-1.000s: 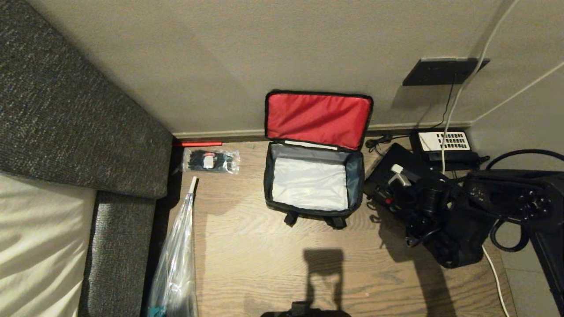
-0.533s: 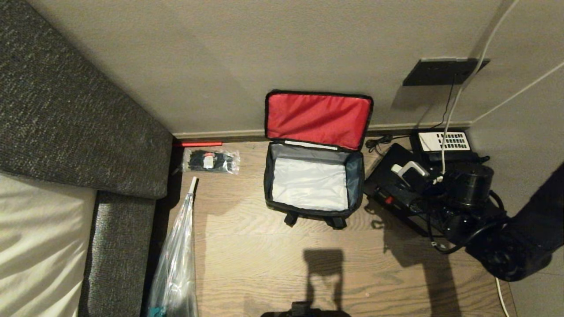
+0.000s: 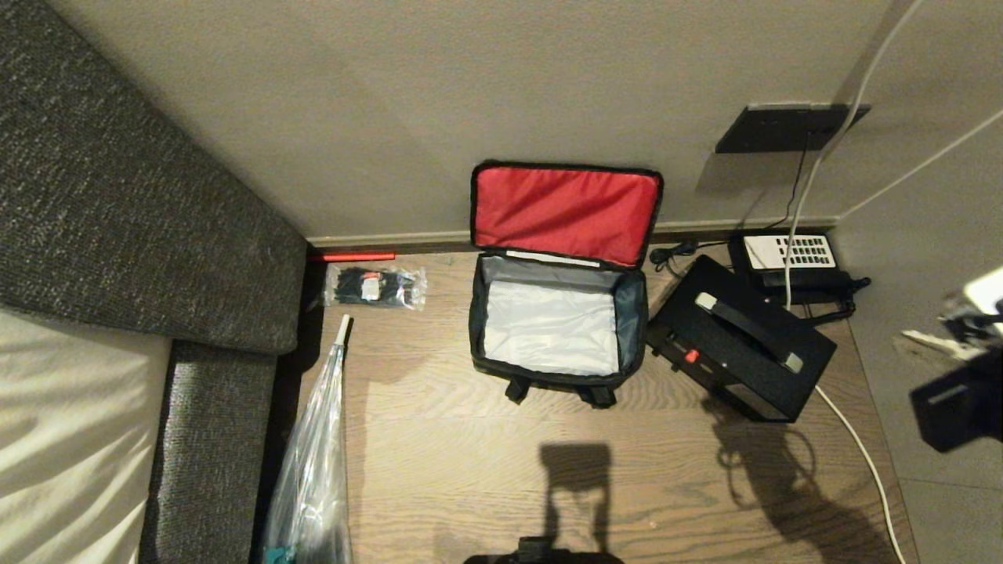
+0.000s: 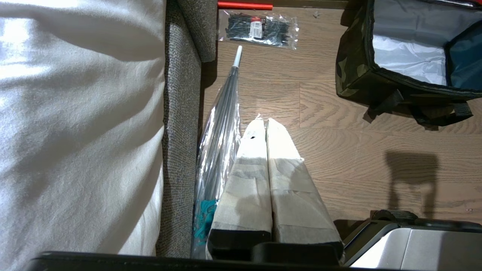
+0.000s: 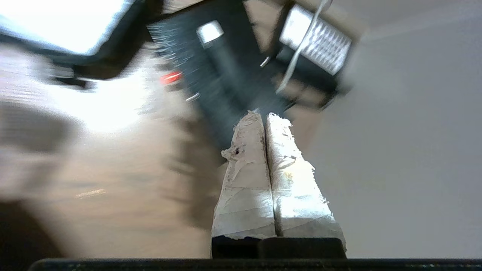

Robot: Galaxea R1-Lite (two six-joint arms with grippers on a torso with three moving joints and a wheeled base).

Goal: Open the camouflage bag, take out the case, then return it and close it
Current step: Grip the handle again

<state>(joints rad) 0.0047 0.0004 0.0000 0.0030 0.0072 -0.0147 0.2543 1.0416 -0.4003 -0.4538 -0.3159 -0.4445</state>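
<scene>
1. The right gripper [image 5: 263, 116] hangs off to the side with its taped fingers [image 5: 248, 150] pressed together on nothing; the case [image 3: 736, 348] lies ahead of it on the wooden floor [image 3: 486, 470], free and untouched.
2. Beyond the case from that claw, the camouflage bag [image 3: 555, 368] stands open, red-lined lid [image 3: 566, 211] propped against the wall [image 3: 439, 102] and its pale interior empty.
3. Removal looks done; returning the case appears next. That calls for parting the fingers first, coming down over the case's top handle [image 3: 748, 333], and squaring its long side with the bag mouth before lowering.
4. Watch the white cable [image 3: 858, 446] and the desk telephone [image 3: 787, 254] just behind the case.
5. The left gripper [image 4: 266, 122] idles clenched and empty, the bag well ahead of it.
</scene>
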